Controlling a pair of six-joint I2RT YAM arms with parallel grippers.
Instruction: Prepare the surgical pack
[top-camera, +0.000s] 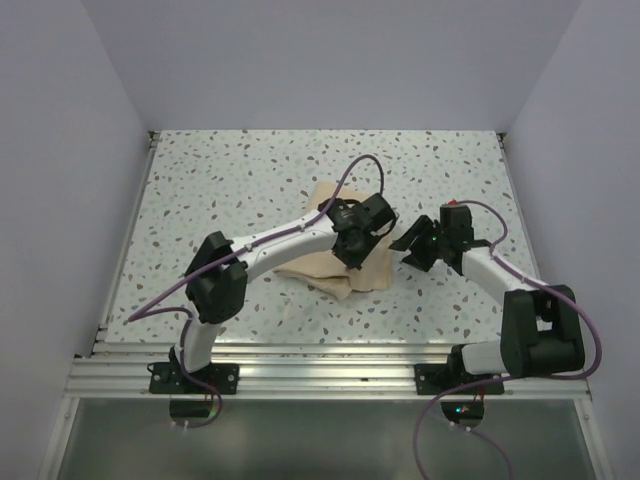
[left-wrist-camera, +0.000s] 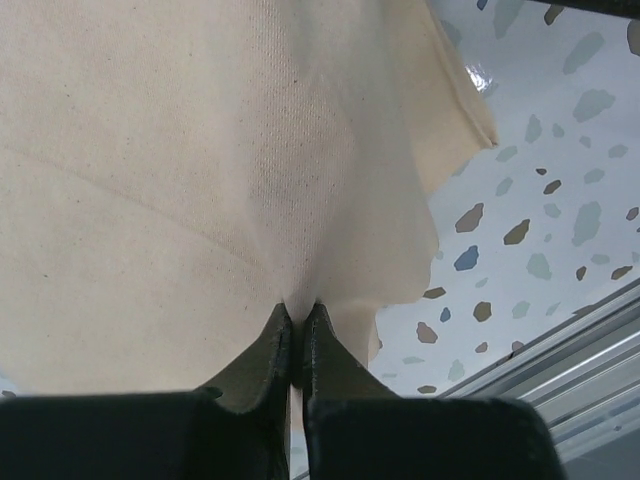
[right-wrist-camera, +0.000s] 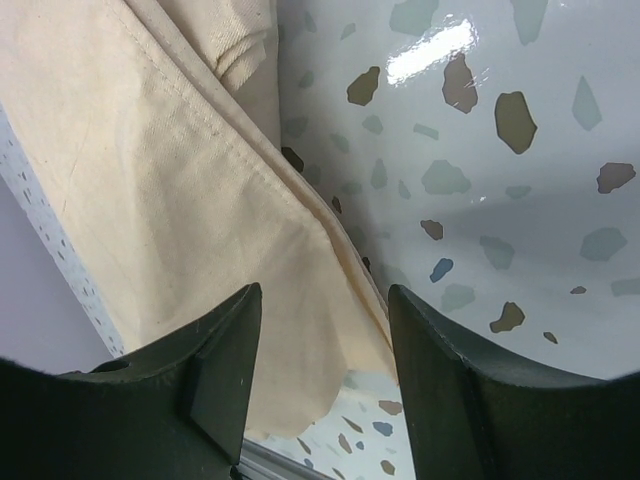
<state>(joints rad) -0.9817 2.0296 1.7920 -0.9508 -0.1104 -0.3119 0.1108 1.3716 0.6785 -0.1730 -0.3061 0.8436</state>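
The beige cloth bundle (top-camera: 335, 262) lies folded at the middle of the speckled table. My left gripper (top-camera: 352, 250) is over it, shut on a pinch of the cloth (left-wrist-camera: 250, 180); its jaws meet with fabric drawn up between them at the tips (left-wrist-camera: 299, 310). My right gripper (top-camera: 412, 243) is open just right of the bundle. In the right wrist view the cloth's hemmed edge (right-wrist-camera: 180, 200) runs between and past its open fingers (right-wrist-camera: 225, 350), not gripped. The steel tray, instruments and gauze packets are out of view.
The speckled table (top-camera: 250, 180) is enclosed by pale walls at the back and both sides. A metal rail (top-camera: 320, 365) runs along the near edge. Purple cables loop off both arms.
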